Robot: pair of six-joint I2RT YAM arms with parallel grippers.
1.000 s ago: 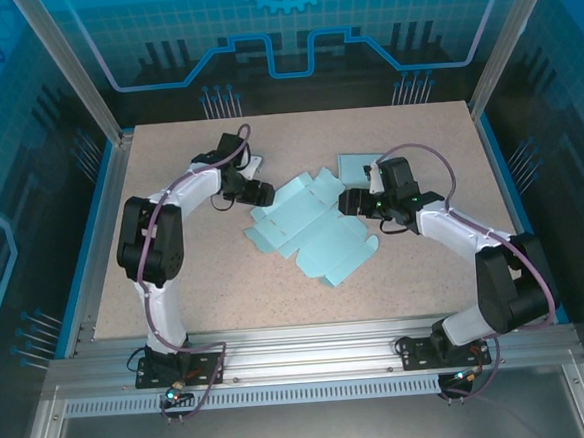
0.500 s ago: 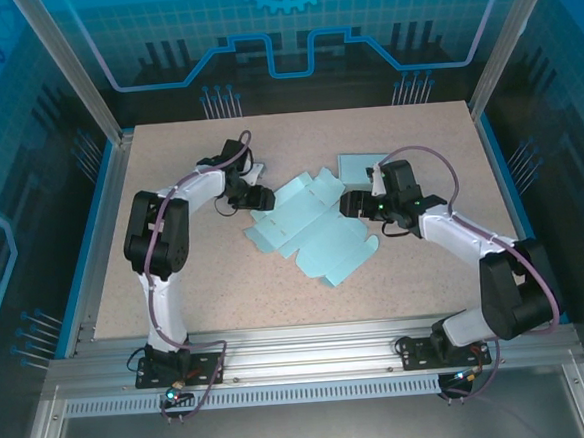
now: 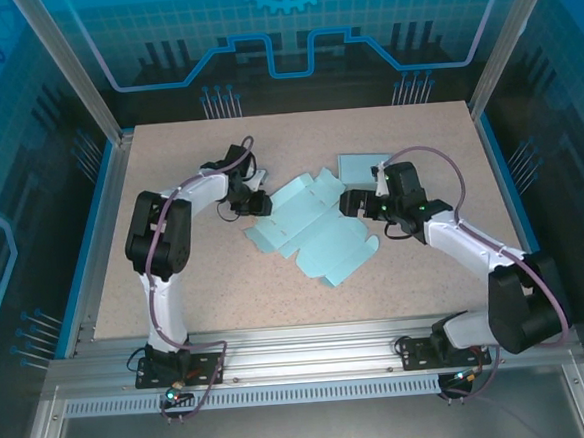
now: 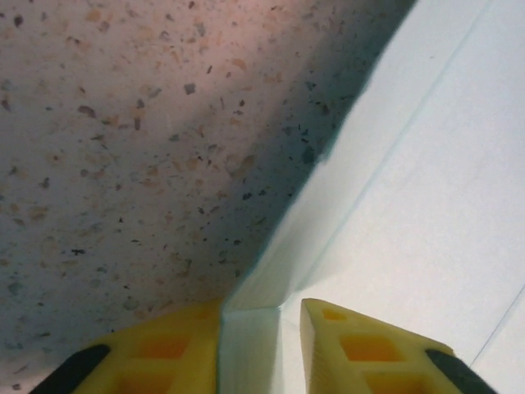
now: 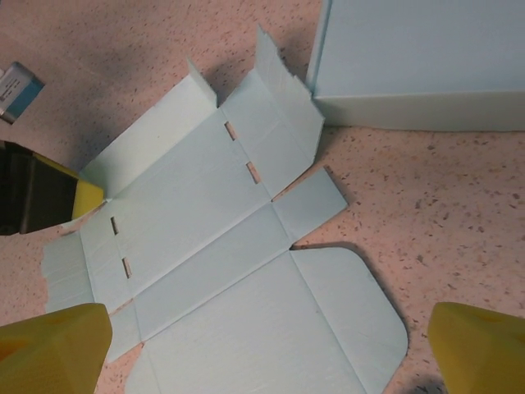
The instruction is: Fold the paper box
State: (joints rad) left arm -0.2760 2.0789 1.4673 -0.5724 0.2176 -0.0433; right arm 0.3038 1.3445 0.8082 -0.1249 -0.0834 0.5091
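The paper box [image 3: 313, 233] lies unfolded and flat, pale blue, in the middle of the table. My left gripper [image 3: 258, 203] is at its left edge. In the left wrist view a raised flap [image 4: 279, 263] stands between my yellow fingers [image 4: 156, 353]. The left finger touches it and a thin gap is left at the right finger. My right gripper [image 3: 349, 203] hangs over the sheet's right side. Its fingertips [image 5: 49, 353] are spread wide above the large panel [image 5: 271, 328] with nothing between them.
A second pale blue box [image 3: 361, 164], folded into shape, sits on the table just behind the right gripper and also appears in the right wrist view [image 5: 418, 57]. Speckled tabletop [image 3: 177, 287] surrounds the sheet. Metal frame posts stand at the table's corners.
My left gripper has come down onto the sheet's left edge and its jaws have narrowed around the flap. My right gripper's jaws have spread wider; that arm shifted slightly.
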